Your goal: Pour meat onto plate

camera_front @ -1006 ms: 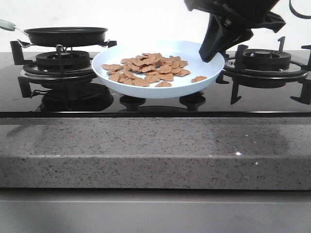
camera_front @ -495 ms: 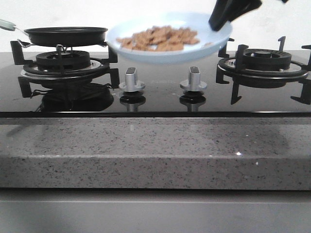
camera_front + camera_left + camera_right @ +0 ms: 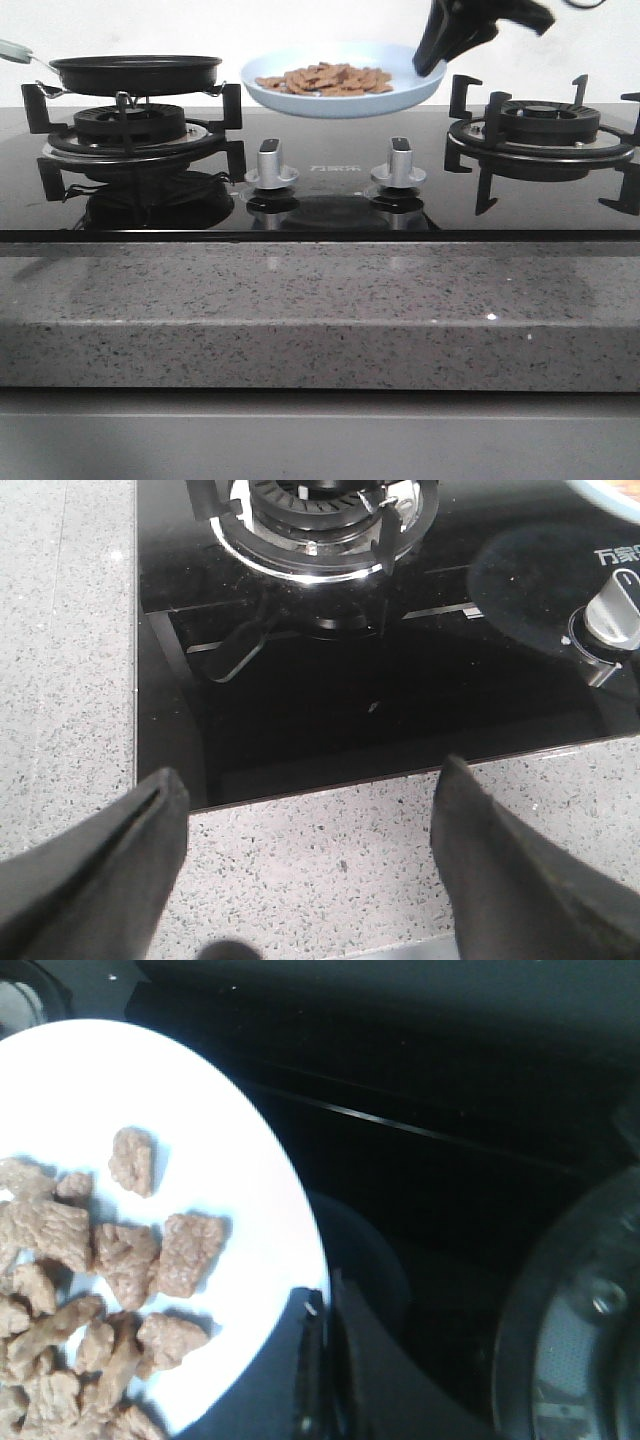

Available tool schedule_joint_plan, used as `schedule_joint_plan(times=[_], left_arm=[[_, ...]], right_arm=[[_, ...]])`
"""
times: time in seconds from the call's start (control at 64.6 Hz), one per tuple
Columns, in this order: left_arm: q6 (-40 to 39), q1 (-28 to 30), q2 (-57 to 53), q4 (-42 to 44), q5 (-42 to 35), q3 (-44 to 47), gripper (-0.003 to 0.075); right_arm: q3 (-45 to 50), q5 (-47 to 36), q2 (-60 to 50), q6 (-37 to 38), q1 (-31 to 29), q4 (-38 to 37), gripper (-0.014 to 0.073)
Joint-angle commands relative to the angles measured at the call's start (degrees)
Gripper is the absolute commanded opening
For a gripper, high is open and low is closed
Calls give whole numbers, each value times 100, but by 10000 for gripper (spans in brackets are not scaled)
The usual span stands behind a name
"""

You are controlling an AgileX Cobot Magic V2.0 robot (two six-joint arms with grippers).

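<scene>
The pale-blue plate [image 3: 340, 98] hangs in the air above the stove, between the two burners, held by its right rim. The meat [image 3: 325, 79], a loose heap of orange-brown pieces, lies on it. My right gripper [image 3: 432, 62] is shut on the plate's rim; in the right wrist view the plate [image 3: 225, 1160] and meat [image 3: 130, 1260] show with my right gripper [image 3: 322, 1305] clamped on the edge. The black frying pan [image 3: 135, 73] sits on the left burner. My left gripper [image 3: 310, 785] is open and empty over the granite counter edge.
The right burner grate [image 3: 540, 130] stands just right of the held plate. Two silver knobs [image 3: 272, 165] [image 3: 397, 165] sit on the black glass hob below it. The pan's handle [image 3: 15, 50] sticks out to the far left. A grey granite counter [image 3: 320, 310] runs along the front.
My right gripper already held the plate with the meat in the air and has carried it up and back. The two knobs it covered are uncovered. The left gripper has not visibly moved.
</scene>
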Motion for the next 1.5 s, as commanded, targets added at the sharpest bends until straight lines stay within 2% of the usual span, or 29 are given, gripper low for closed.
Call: schedule_joint_plan(times=[0.0, 0.294, 0.356, 0.542, 0.619, 0.836, 0.913, 1.146, 1.486], left_arm=[[-48, -43, -6, -66, -390, -149, 499], [-48, -43, -6, -66, -390, -149, 491], [-48, -43, -6, -66, -390, -149, 491], [-48, -43, -6, -66, -390, -149, 491], [-48, -43, -6, -66, -390, -149, 491], [-48, -43, -6, -66, -390, -149, 491], [-48, -43, -6, -66, -390, -149, 491], [-48, -43, -6, -66, -390, -149, 491], [-48, -43, -6, -66, -390, -149, 491]], right_arm=[[-328, -247, -124, -41, -24, 267, -113], [-370, -331, 312, -41, -28, 242, -99], [-370, -267, 364, -41, -28, 223, -54], [-370, -201, 320, -41, -35, 164, 281], [-370, -193, 162, -41, -35, 107, 364], [-188, 109, -776, -41, -35, -428, 377], [234, -38, -1347, -41, -35, -591, 377], [2489, -655, -3437, -41, -35, -835, 377], [5290, -737, -6723, -41, -35, -917, 377]])
